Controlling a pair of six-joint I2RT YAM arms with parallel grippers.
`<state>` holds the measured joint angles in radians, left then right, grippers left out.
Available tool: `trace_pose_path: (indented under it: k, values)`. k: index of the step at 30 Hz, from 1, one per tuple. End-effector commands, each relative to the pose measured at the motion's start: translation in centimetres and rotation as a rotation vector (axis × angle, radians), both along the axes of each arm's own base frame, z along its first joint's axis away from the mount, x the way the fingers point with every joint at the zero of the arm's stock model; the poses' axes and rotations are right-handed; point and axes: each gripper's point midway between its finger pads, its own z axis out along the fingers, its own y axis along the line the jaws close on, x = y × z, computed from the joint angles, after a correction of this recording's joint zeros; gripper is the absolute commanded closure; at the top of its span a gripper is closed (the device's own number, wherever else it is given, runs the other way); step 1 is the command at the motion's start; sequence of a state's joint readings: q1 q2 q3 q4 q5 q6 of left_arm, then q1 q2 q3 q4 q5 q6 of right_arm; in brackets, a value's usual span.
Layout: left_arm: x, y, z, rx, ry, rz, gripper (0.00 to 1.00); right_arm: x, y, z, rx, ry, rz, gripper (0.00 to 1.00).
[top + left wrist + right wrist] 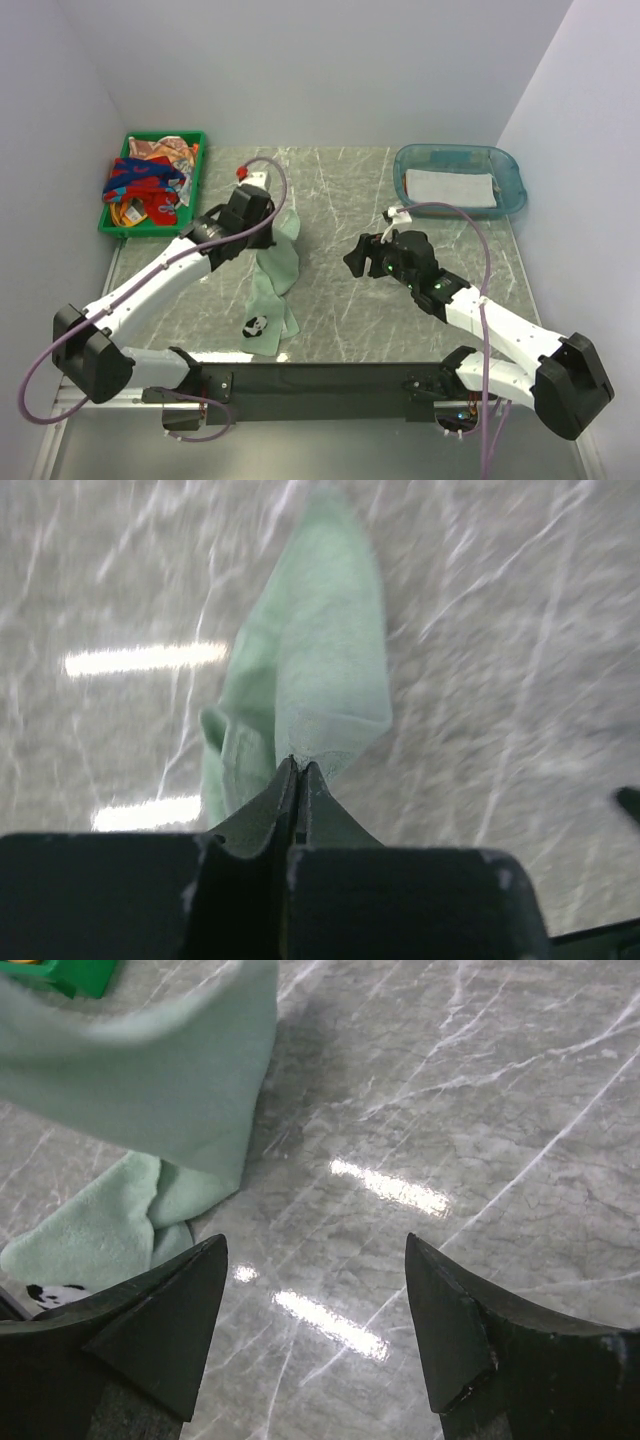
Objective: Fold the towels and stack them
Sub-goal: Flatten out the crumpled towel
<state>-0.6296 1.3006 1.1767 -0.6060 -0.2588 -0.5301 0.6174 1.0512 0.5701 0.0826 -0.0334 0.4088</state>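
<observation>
I see the grey marble desk from above, with my two arms reaching out from its near edge.

The clear blue tub sits at the far right corner of the desk. A plain whitish towel lies flat inside it.

The green tray sits at the far left corner. A pile of towels is bunched up in it. I can pick out a red towel with blue letters and a tan patterned towel behind it. There is some orange cloth at the front of the pile, too crumpled for me to tell more.

The green towel is on the left half of the desk, about midway between the far and near edges. Its top part is lifted up off the desk. Its bottom part lies crumpled on the desk closer to the near edge, with the little panda showing there.

My left pincer is squeezed tight on the top edge of the green towel and holds it up.

My right pincer is spread wide and has nothing in it. It hangs over bare desk near the middle, to the right of the green towel.
</observation>
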Motion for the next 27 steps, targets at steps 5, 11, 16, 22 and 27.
trace_pose_path:
  k: [5,11,16,22,27]
  values:
    - [1.1,-2.5,1.6,-0.137,0.003,0.004,0.99,0.4,-1.4,1.7,0.044,-0.049,-0.096,0.23]
    - [4.4,-12.6,4.3,-0.399,0.047,-0.118,0.99,0.2,-5.5,3.5,0.059,-0.138,-0.280,0.23]
    - [1.9,-21.7,1.7,-0.509,0.187,-0.290,0.98,-0.4,-8.9,4.0,0.077,-0.187,-0.431,0.23]
    - [-2.2,-24.3,-1.5,-0.556,0.275,-0.360,0.50,-1.6,-11.9,3.5,0.122,-0.229,-0.549,0.22]
    - [-2.3,-21.7,0.7,-0.485,0.180,-0.350,0.08,-1.6,-10.6,3.0,0.121,-0.194,-0.489,0.23]
